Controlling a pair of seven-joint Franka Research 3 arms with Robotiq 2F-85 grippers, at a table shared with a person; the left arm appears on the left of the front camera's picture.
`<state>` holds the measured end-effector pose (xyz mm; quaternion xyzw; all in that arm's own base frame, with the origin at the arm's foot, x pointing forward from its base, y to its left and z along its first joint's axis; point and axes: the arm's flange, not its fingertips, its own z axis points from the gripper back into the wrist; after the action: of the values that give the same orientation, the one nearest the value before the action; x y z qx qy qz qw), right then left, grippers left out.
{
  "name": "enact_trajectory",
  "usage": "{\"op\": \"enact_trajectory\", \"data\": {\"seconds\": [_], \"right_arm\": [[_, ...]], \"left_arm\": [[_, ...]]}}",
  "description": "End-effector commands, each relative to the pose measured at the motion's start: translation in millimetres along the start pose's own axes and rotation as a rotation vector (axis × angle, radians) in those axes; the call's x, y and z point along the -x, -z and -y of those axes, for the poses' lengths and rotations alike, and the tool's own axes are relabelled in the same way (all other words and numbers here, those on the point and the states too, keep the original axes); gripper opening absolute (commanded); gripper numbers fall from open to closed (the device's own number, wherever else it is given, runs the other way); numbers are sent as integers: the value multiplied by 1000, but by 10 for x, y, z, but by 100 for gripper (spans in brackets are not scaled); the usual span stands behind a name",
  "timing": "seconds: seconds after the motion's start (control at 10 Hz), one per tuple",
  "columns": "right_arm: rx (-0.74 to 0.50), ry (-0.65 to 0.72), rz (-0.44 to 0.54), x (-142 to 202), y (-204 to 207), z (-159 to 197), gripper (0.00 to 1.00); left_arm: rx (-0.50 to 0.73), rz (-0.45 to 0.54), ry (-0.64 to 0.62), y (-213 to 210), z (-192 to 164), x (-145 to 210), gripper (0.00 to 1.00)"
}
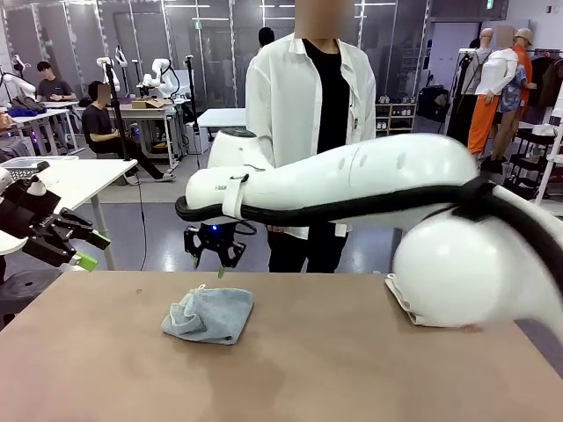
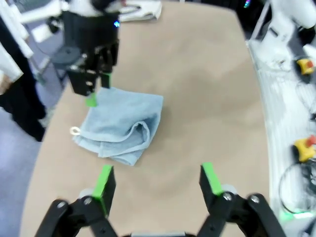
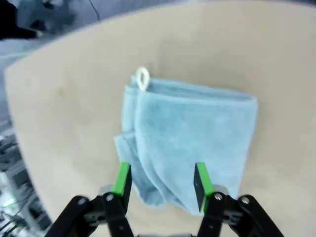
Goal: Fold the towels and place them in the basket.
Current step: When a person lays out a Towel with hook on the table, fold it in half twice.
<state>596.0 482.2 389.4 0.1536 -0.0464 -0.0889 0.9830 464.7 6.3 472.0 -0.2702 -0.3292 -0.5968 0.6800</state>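
the right arm (image 1: 352,189) reaches in from the right side, stretched level across the middle, its wrist bent so the right gripper (image 1: 214,255) points straight down, hanging in the air with jaws parted and nothing between the green pads (image 3: 121,178). the left gripper (image 1: 75,246) sits at the left edge, raised and angled down toward the middle, jaws spread wide and empty, fingers (image 2: 105,183) apart.
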Motion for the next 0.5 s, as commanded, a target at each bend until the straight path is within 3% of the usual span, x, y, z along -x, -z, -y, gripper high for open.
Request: {"op": "enact_trajectory", "data": {"seconds": [0.0, 0.1, 0.2, 0.3, 0.4], "right_arm": [[2, -6, -38, 733, -124, 928, 64], [-8, -23, -10, 821, -138, 1154, 64], [-106, -59, 59, 837, -179, 1307, 64], [-213, -88, 139, 765, -189, 1311, 64], [-272, -93, 156, 666, -144, 1260, 64]], "left_arm": [[-4, 5, 2, 4, 0, -1, 86], [-4, 5, 2, 4, 0, -1, 86], [-4, 5, 2, 4, 0, -1, 86], [-4, 5, 2, 4, 0, -1, 86], [-4, 5, 2, 4, 0, -1, 86]]}}
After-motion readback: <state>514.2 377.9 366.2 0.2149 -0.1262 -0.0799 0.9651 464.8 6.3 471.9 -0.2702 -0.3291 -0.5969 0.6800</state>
